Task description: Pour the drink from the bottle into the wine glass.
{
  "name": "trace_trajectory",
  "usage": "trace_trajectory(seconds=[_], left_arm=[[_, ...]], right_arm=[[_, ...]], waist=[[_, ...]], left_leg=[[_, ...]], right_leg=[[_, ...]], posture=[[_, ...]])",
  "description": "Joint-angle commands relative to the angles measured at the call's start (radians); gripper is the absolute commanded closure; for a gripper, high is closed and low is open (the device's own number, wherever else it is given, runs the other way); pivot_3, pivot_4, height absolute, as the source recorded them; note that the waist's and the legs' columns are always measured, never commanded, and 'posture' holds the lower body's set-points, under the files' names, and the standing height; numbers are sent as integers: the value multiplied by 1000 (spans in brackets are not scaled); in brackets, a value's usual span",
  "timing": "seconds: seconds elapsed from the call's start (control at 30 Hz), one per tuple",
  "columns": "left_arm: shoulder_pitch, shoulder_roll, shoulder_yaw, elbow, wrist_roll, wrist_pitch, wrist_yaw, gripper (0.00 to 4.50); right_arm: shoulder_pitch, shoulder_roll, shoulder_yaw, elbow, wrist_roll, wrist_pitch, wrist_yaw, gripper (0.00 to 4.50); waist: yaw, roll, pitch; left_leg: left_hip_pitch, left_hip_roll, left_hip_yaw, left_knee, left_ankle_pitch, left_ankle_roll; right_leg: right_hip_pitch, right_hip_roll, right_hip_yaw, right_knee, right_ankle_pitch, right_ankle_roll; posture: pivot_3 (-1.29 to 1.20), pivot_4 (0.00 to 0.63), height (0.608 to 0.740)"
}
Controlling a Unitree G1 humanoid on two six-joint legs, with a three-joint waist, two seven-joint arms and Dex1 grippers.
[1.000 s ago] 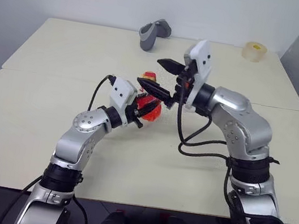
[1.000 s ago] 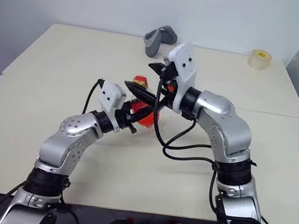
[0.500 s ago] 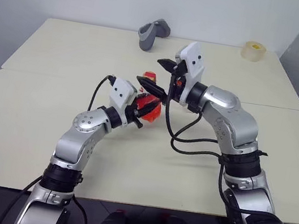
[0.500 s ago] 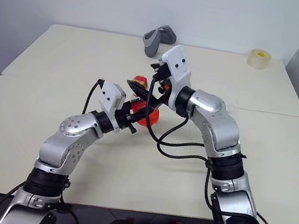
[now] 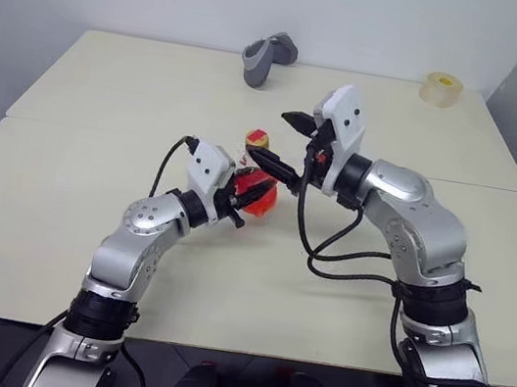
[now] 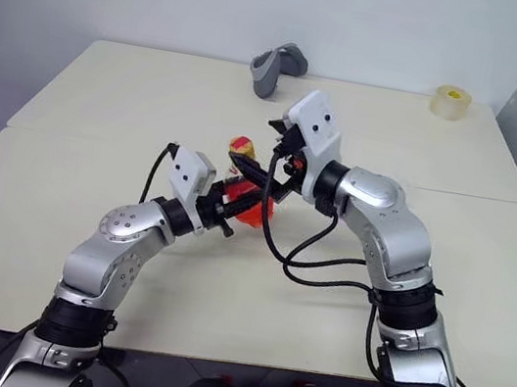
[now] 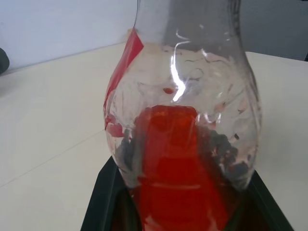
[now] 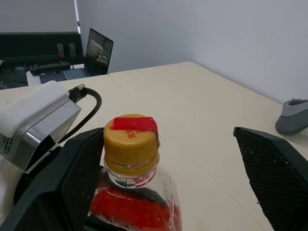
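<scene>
Two arms meet over the middle of a pale table [image 5: 56, 219]. The left arm rises from the near edge, bent at the elbow, its forearm slanting forward and toward the right; the left gripper [image 5: 241, 194] lies roughly level and is clamped on the rounded body of the bottle [image 5: 256, 181], which stands upright at the table's centre. In the left wrist view the bottle's clear wall sits between the two black fingers [image 7: 103, 192], with a red patch covering the middle of the lower part and the upper part see-through. The right arm comes in from the right side, elbow raised and bent, forearm angled toward the left; the right gripper [image 5: 282, 143] is held about level at the height of the bottle's neck, its fingers spread wide apart. In the right wrist view one finger [image 8: 72, 178] stands on either side of the yellow cap [image 8: 131, 142], whose top carries a red patch; neither finger touches the cap, and the white housing of the left gripper shows beside the bottle. A grey object [image 5: 264, 57] lies near the far edge of the table, and a roll of tape [image 5: 441, 88] rests at the far right corner, both well apart from the bottle.
</scene>
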Motion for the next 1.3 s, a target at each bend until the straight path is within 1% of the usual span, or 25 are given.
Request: trace_trajectory(seconds=[0.03, 0.17, 0.3, 0.43, 0.77, 1.3], left_arm=[[-23, 11, 33, -37, -24, -28, -16, 3258], [-29, 12, 37, -34, -22, -25, -19, 3259], [-21, 12, 42, -42, -20, -22, -20, 3259], [-11, 10, 40, -55, -19, -19, -14, 3259], [-13, 9, 44, -49, -18, -22, -9, 3259], [-46, 12, 44, -15, -13, -29, -19, 3259]], right_arm=[[36, -104, -113, 13, -30, 5, -31, 0], [65, -155, -116, 13, -24, -3, -16, 0], [76, -163, -116, 12, -29, -7, -7, 0], [76, -141, -103, -1, -19, -3, -3, 0], [46, -74, -86, -77, 83, 66, 43, 0], [-43, 23, -62, -24, 107, 76, 42, 0]], waist=[[1, 0, 0], [5, 0, 0], [-8, 0, 0], [-4, 0, 0], [0, 0, 0], [-1, 0, 0]], left_leg=[[0, 0, 0, 0, 0, 0], [-1, -1, 0, 1, 0, 0], [-1, 1, 1, 0, 0, 0], [-1, 0, 1, 0, 0, 1], [-1, 0, 0, 1, 0, 0], [-1, 0, 0, 1, 0, 0]], right_leg=[[0, 0, 0, 0, 0, 0], [0, -1, 0, 0, 0, 0], [0, 1, 0, 0, 0, 0], [0, 1, 0, 0, 0, 0], [0, 0, 0, 0, 0, 0], [0, 0, 0, 0, 0, 0]], posture=[[0, 150, 740], [0, 150, 740], [0, 150, 740], [0, 150, 740], [0, 150, 740], [0, 150, 740]])
